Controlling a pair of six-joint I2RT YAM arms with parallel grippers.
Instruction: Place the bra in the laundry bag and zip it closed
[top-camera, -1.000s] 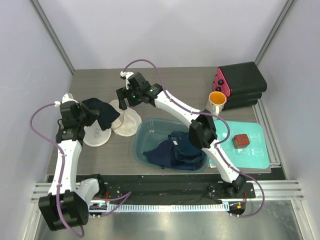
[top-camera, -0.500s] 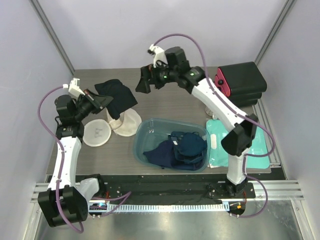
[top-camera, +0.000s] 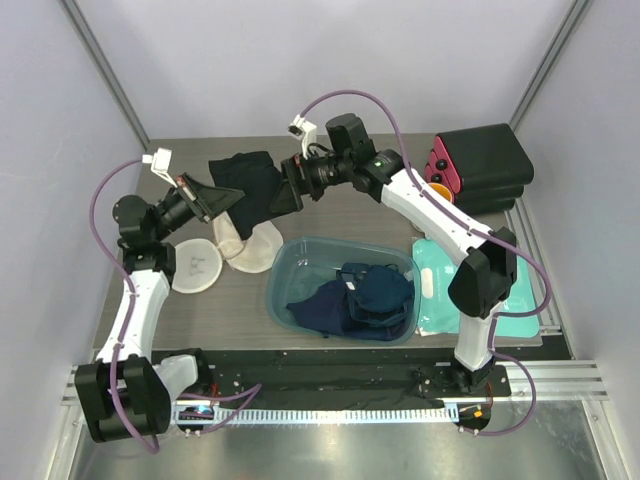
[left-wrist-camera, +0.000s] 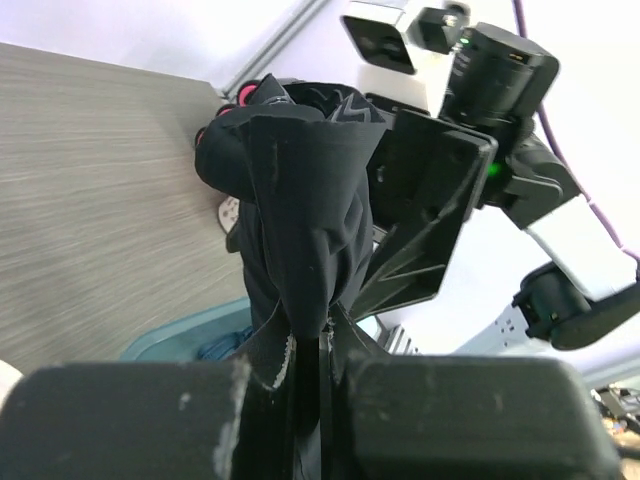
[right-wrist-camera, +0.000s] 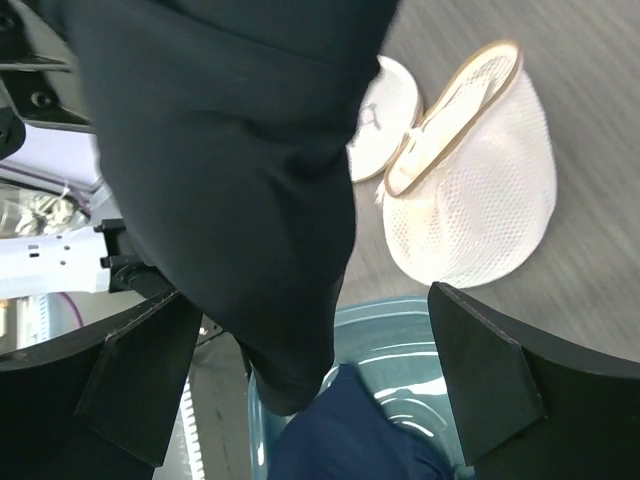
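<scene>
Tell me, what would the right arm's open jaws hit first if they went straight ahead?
Most likely the black bra, pinched by the left gripper: it hangs right between the right gripper's spread jaws. How near is hard to judge.

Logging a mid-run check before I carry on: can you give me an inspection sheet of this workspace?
Surface: grey wood-grain table.
Job's things: black bra held up above the table; cream mesh laundry bag lying open beneath it, not zipped.
Clutter: teal bin holding navy clothes; black case at the far right; orange cup partly hidden by the right arm; flat teal pouch.
Grippers: left gripper shut on the bra; right gripper open, a finger on either side of the bra.
Cables: purple cables loop free above both arms.
Surroundings: plain pale walls, metal corner posts.
</scene>
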